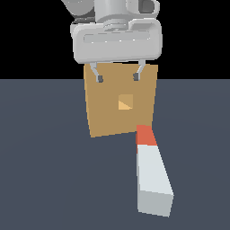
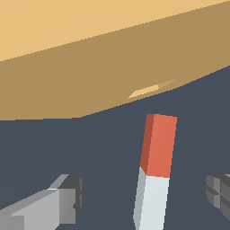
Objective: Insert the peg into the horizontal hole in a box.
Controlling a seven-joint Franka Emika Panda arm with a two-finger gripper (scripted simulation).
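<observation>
The peg (image 1: 152, 173) lies flat on the dark floor, a pale grey-white bar whose red-orange end points toward the box (image 1: 108, 110). That tan-orange box stands upright behind it, with the small square hole (image 1: 125, 102) in the middle of its face. My gripper (image 1: 117, 78) hangs open high above the floor in front of the box's upper part, nothing between its fingers. In the wrist view the peg (image 2: 155, 173) lies between my two fingers (image 2: 67, 197), below the box (image 2: 90, 72) and the hole (image 2: 150, 89), which shows as a thin sliver.
A dark grey-blue floor (image 1: 45, 179) stretches around the box and the peg. Nothing else stands on it in either view.
</observation>
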